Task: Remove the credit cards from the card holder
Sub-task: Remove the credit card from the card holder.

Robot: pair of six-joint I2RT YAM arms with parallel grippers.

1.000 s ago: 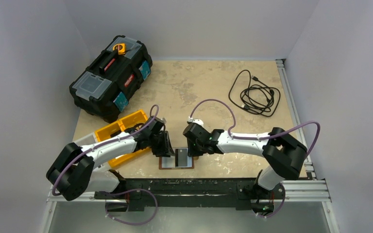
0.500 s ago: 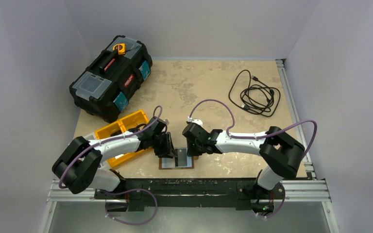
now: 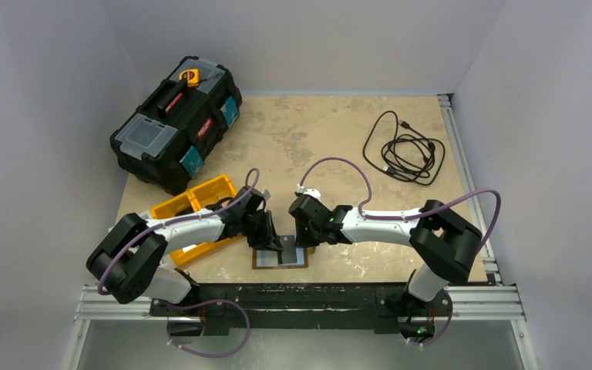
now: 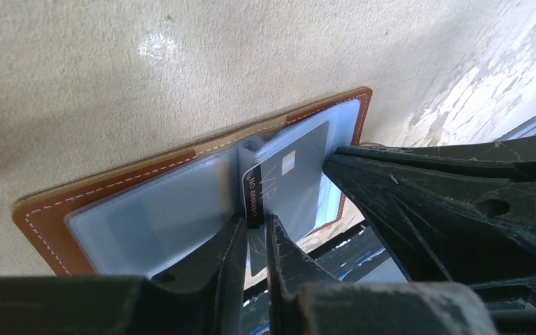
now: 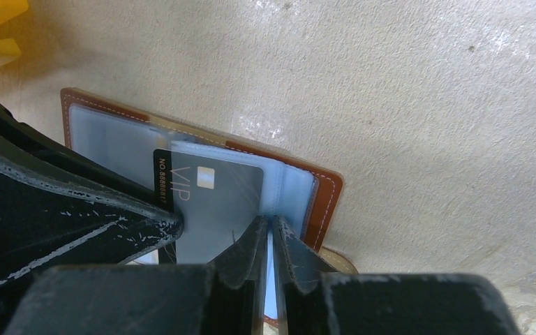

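Observation:
The brown card holder (image 3: 259,260) lies open near the table's front edge, its pale clear sleeves facing up (image 4: 42,216) (image 5: 324,192). A dark grey credit card (image 3: 287,248) marked VIP sticks partly out of a sleeve (image 4: 300,160) (image 5: 216,195). My left gripper (image 3: 271,245) (image 4: 255,222) is shut on the card's black edge. My right gripper (image 3: 302,245) (image 5: 270,225) is shut on a thin clear sleeve at the holder's right side. The two grippers face each other over the holder, almost touching. Any other cards are hidden.
An orange tray (image 3: 193,208) sits just left of the holder under my left arm. A black toolbox (image 3: 176,123) stands at the back left. A coiled black cable (image 3: 405,150) lies at the back right. The metal rail (image 3: 316,297) runs just in front of the holder.
My left jaws have narrowed onto the card's edge and the left arm has drawn in towards the holder. The right jaws have pinched slightly tighter. The holder has not moved.

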